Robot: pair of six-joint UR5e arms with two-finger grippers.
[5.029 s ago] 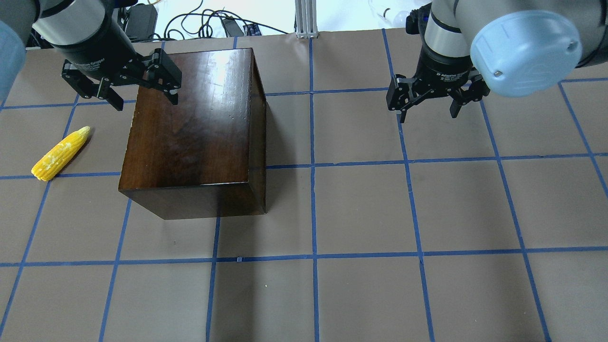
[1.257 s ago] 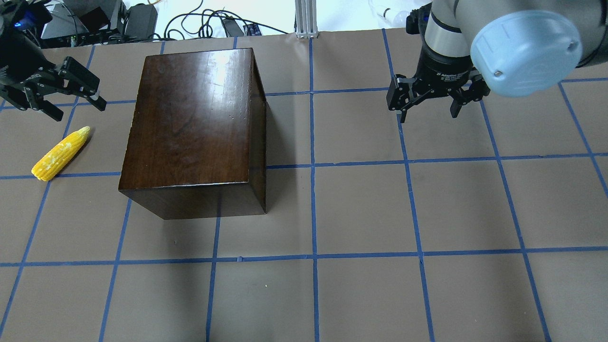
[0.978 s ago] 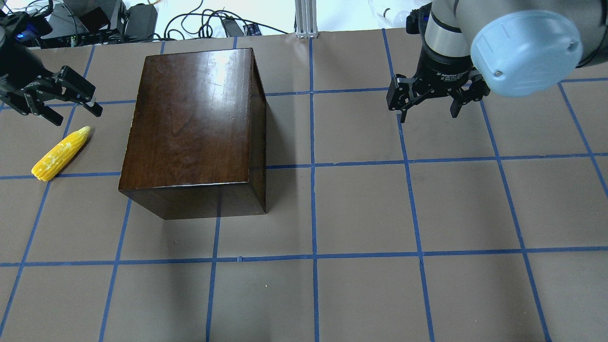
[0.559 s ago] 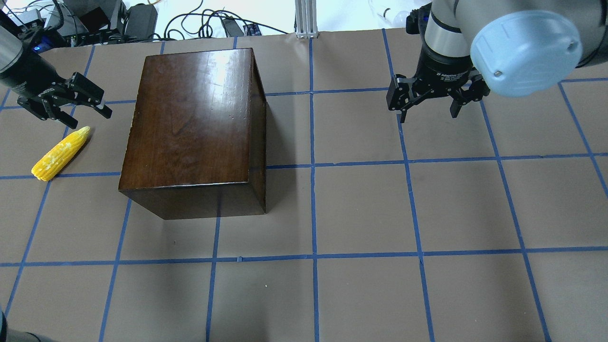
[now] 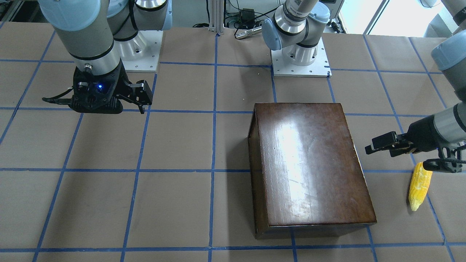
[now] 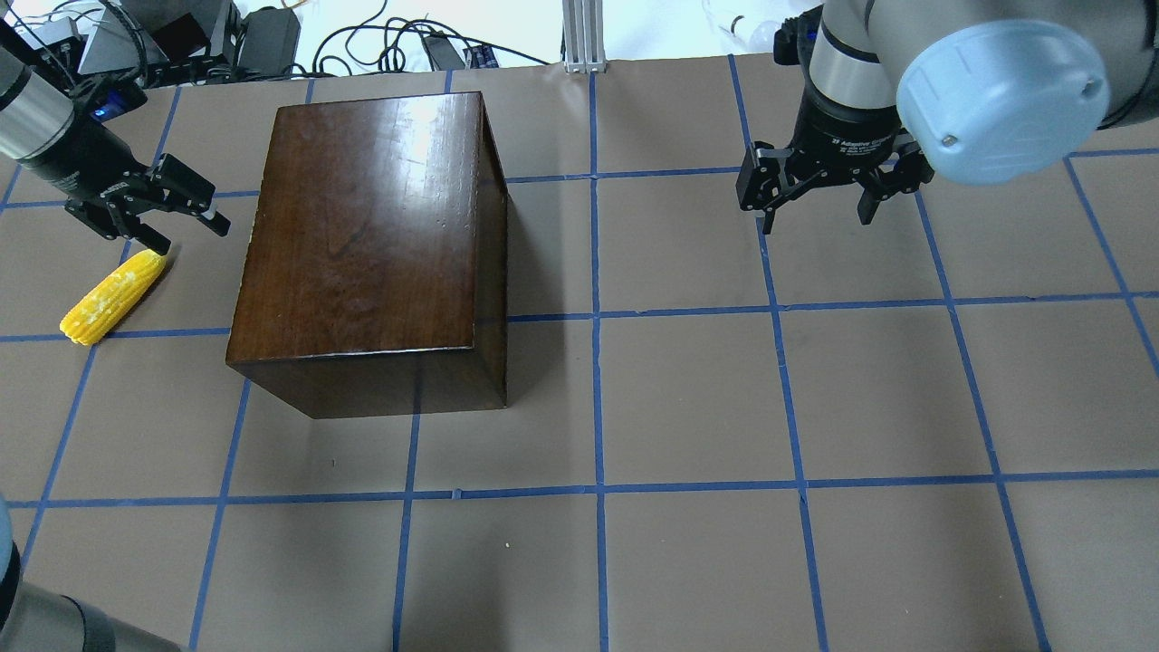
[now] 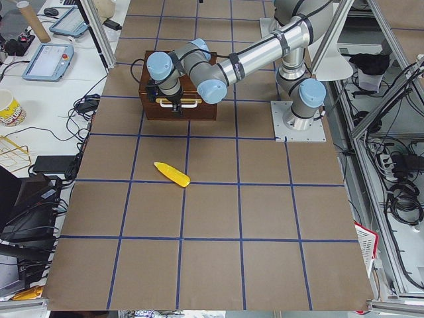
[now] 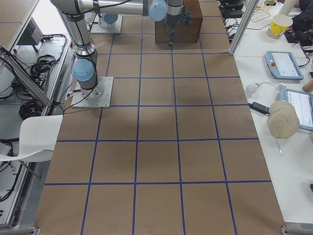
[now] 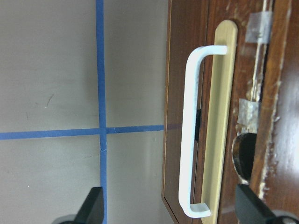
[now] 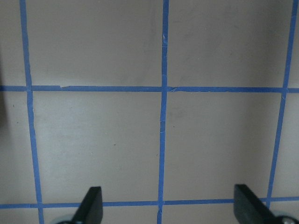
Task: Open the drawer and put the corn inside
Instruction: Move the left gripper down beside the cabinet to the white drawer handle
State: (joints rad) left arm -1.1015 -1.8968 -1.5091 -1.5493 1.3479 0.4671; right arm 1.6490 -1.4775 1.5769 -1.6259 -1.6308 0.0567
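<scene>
At the table's [image 6: 688,407] left end, your left gripper [image 6: 192,237] is hovering, jaws spread, beside the box [image 6: 362,226]. It is facing the drawer [image 9: 245,70], which is sitting shut with its contents hidden. The corn [image 6: 113,297] is lying on the table just beside that gripper. Opening and loading are both waiting, I judge. Your right gripper [image 6: 815,222] is hanging spread, well apart.

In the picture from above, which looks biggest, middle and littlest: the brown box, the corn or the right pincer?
1. brown box, biggest by far.
2. right pincer, though it hangs nearer the camera, so its lead over the corn is unsure.
3. corn, littlest.
</scene>
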